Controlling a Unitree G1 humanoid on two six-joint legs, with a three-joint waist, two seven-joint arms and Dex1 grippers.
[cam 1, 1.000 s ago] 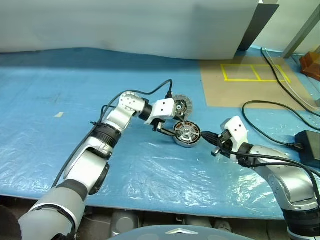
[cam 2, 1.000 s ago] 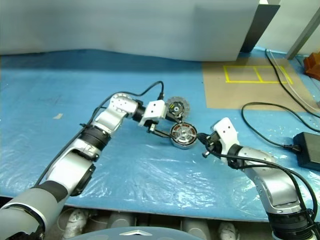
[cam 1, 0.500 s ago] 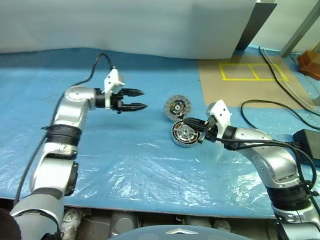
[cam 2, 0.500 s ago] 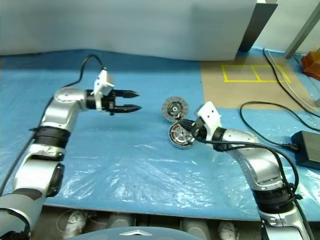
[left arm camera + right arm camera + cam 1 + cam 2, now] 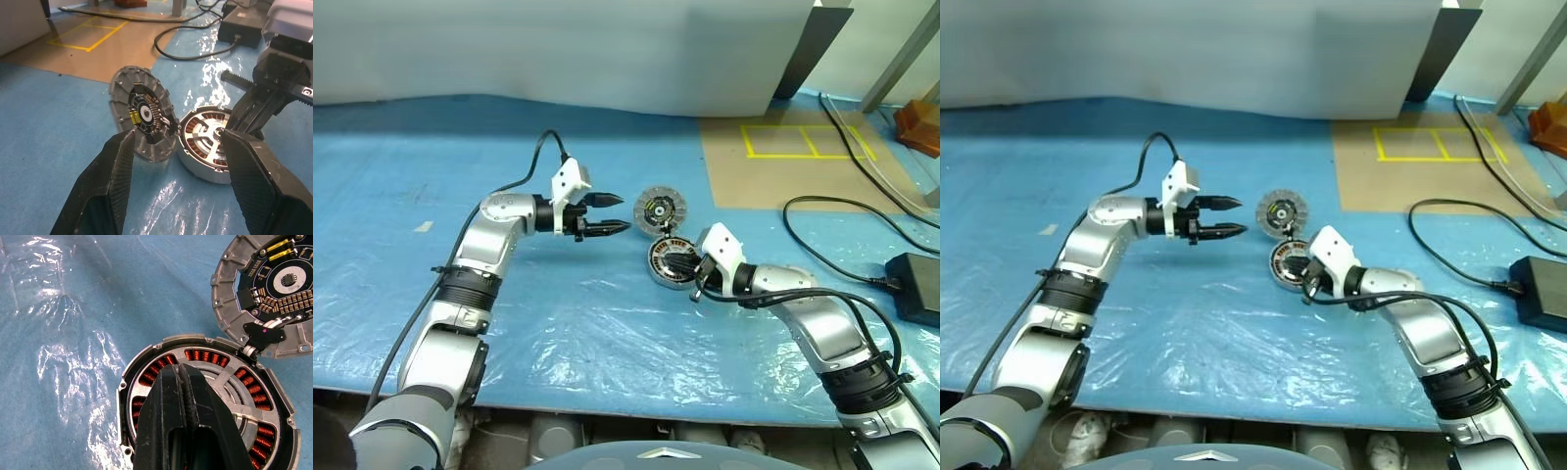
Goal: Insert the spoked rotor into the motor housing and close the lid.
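The lid stands tilted on the blue sheet, its lower edge against the motor housing (image 5: 670, 262). The housing lies flat with its copper windings (image 5: 254, 396) facing up. My left gripper (image 5: 625, 213) hangs open just left of the lid, pointing at it, with nothing between its fingers (image 5: 112, 186). Coming from the right, my right gripper (image 5: 183, 372) is shut, its tips over the housing's silver centre. Whether they touch it is unclear.
A brown board with a yellow taped rectangle (image 5: 808, 142) lies at the back right. Black cables (image 5: 842, 211) and a black power adapter (image 5: 915, 286) sit at the right. The blue sheet (image 5: 460, 157) stretches bare to the left and front.
My left gripper, first at the lid and housing, swung far to the left and has come back close to the lid. My right gripper has moved left onto the housing.
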